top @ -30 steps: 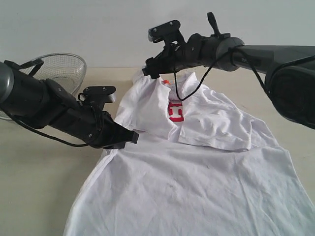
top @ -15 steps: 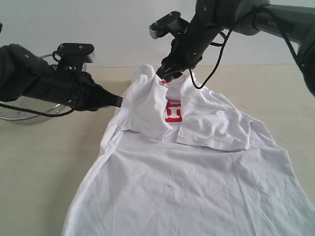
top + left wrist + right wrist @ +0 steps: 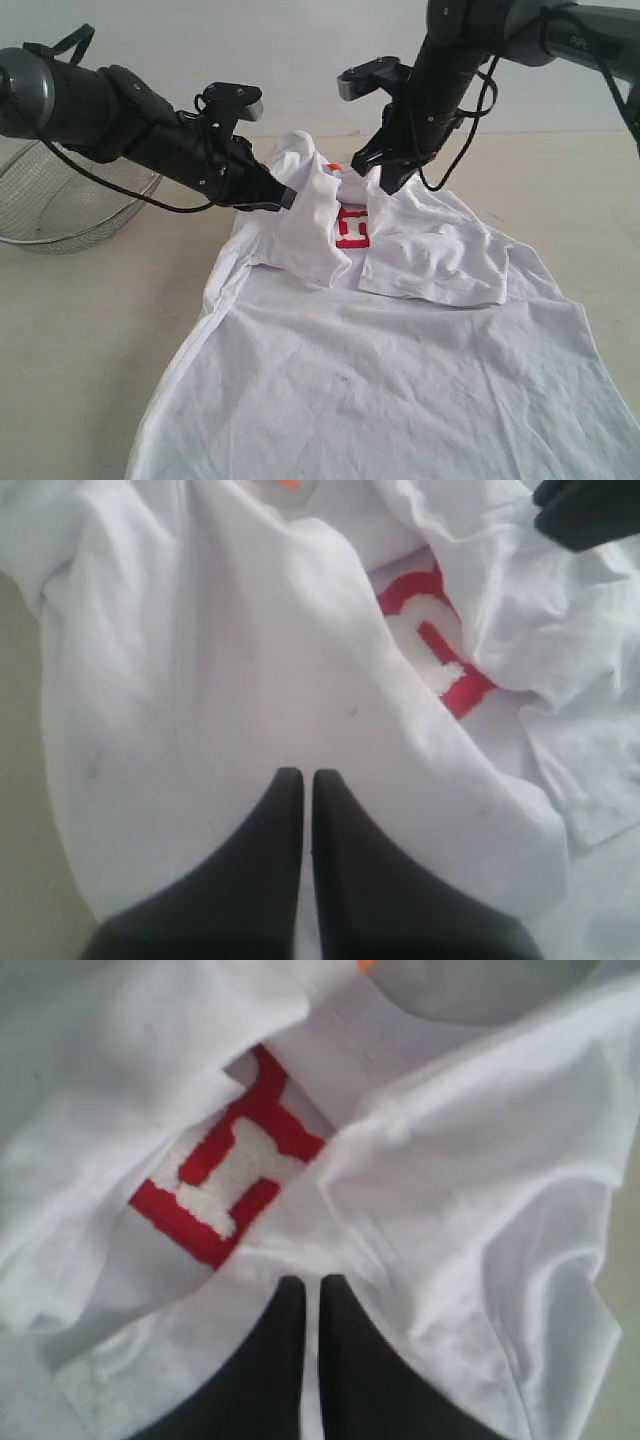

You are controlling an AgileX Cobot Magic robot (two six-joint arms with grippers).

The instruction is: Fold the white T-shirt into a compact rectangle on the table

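Beige table (image 3: 90, 320), one shirt (image 3: 400, 360), one basket (image 3: 60, 210), two grippers, left gripper (image 3: 283, 198) closed above shirt's folded flap, right gripper (image 3: 385, 181) closed at collar, hold on cloth unclear.

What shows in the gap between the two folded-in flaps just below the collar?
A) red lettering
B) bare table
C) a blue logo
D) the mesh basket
A: red lettering with white fill shows between the flaps of the white T-shirt, in the exterior view and both wrist views.
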